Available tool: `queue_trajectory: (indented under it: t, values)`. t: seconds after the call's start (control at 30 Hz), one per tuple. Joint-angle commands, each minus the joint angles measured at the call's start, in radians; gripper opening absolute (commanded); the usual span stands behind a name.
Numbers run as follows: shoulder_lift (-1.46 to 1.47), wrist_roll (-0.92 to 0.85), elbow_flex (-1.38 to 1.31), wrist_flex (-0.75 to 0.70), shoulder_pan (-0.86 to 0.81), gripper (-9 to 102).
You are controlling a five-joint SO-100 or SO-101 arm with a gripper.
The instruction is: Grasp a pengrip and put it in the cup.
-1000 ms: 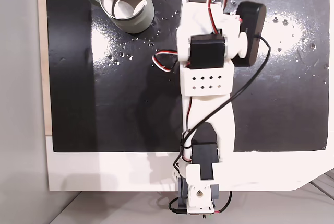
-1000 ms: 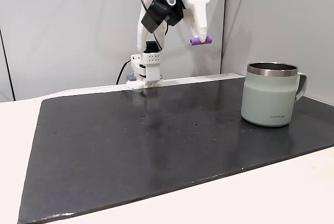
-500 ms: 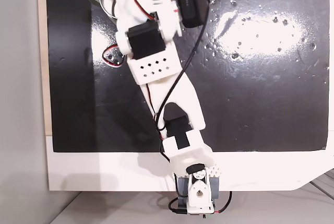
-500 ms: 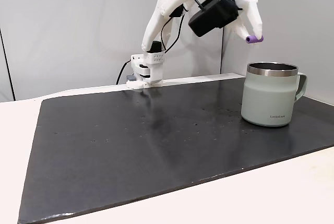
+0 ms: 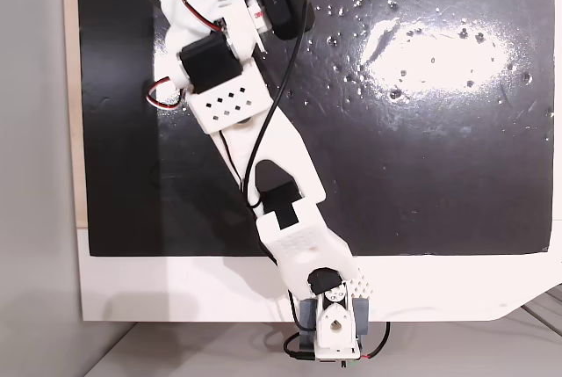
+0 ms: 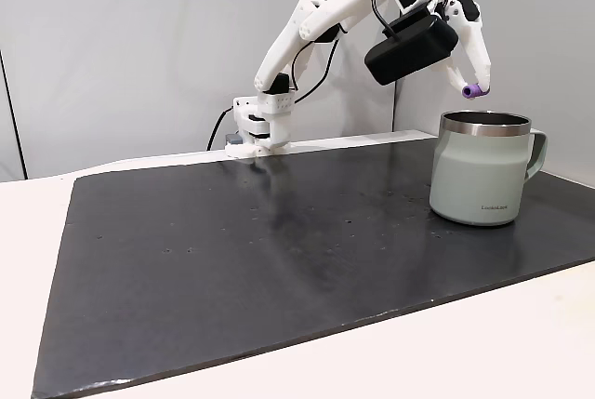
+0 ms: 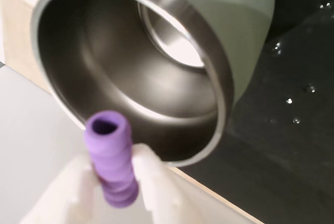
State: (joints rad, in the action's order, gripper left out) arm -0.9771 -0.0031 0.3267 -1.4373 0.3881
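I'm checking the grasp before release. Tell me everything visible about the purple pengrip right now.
The pengrip is a small purple ribbed tube, soft and rubbery in look, with an open hollow end facing the wrist camera. It is pinched between the white fingers of the gripper, which press on its two sides. In a fixed view it hangs in the air just above the steel rim of the cup, touching nothing else. The wrist view shows the cup's shiny interior beyond it.

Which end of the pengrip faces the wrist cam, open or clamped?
The open, hollow end; the pengrip's lower part is clamped in the gripper, just above the cup.
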Motion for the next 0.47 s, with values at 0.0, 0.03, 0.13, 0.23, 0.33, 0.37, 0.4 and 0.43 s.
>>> queue_trajectory:
  t: [0.0, 0.03, 0.13, 0.23, 0.33, 0.37, 0.4, 0.43]
  values:
    - [-0.018, -0.002, -0.063, 0.021, -0.012, 6]
    - [-0.018, 0.002, -0.064, 0.018, -0.012, 10]
    - [-0.018, 0.003, -0.067, 0.014, -0.009, 14]
    - [-0.018, 0.005, -0.067, 0.011, -0.008, 15]
    - [-0.023, 0.005, -0.067, 0.008, -0.008, 15]
    - [-0.025, 0.005, -0.067, 0.006, -0.009, 15]
    - [-0.028, 0.005, -0.067, 0.005, -0.011, 15]
    - [-0.031, 0.005, -0.067, 0.005, -0.011, 15]
